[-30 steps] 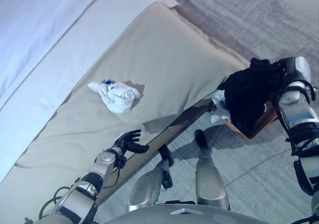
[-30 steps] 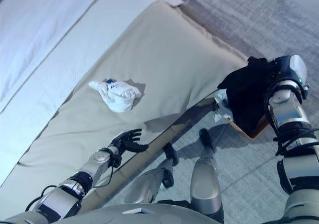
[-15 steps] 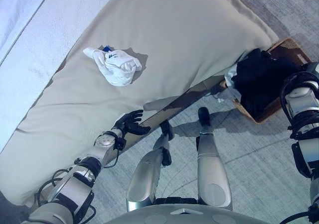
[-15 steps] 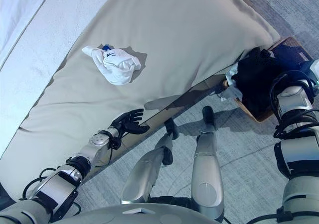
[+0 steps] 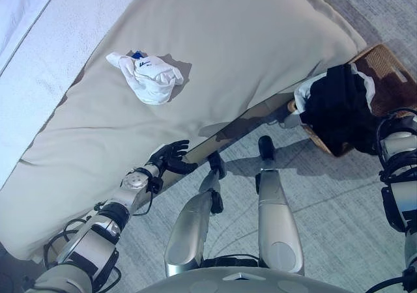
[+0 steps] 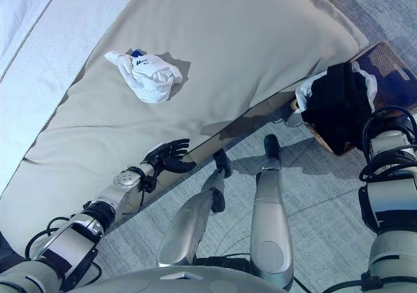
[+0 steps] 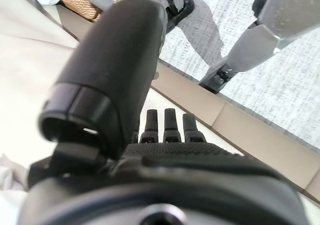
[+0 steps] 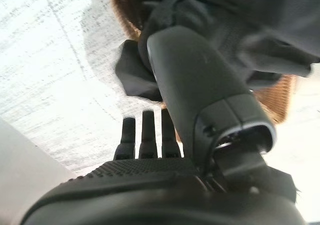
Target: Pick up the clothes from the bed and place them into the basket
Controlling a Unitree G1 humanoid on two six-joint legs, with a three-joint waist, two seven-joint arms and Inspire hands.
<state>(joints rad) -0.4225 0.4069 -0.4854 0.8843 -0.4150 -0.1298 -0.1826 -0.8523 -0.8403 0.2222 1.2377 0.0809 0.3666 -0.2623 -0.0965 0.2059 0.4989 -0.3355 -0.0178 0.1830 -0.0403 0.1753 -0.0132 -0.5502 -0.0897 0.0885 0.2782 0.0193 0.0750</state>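
Note:
A crumpled white garment (image 5: pixel 151 78) lies on the beige bed cover (image 5: pixel 247 39). A wicker basket (image 5: pixel 386 71) stands on the floor at the bed's right corner. A black garment (image 5: pixel 339 107) is draped over the basket's near rim, with white cloth (image 5: pixel 306 92) beside it. My right hand (image 8: pixel 150 185) is just beside the basket; its fingers (image 8: pixel 144 131) are straight and hold nothing, and the black garment (image 8: pixel 260 25) hangs past the thumb. My left hand (image 5: pixel 171 157) rests open at the bed's near edge, well short of the white garment.
A white sheet (image 5: pixel 39 65) covers the far left of the bed. The bed's brown side rail (image 5: pixel 221 140) runs along the near edge. Grey carpet (image 5: pixel 339 202) lies beside the bed and the basket.
The black garment was held up in my right hand over the basket; now it lies draped on the basket and the hand is off it. The view has shifted. My left hand stays put.

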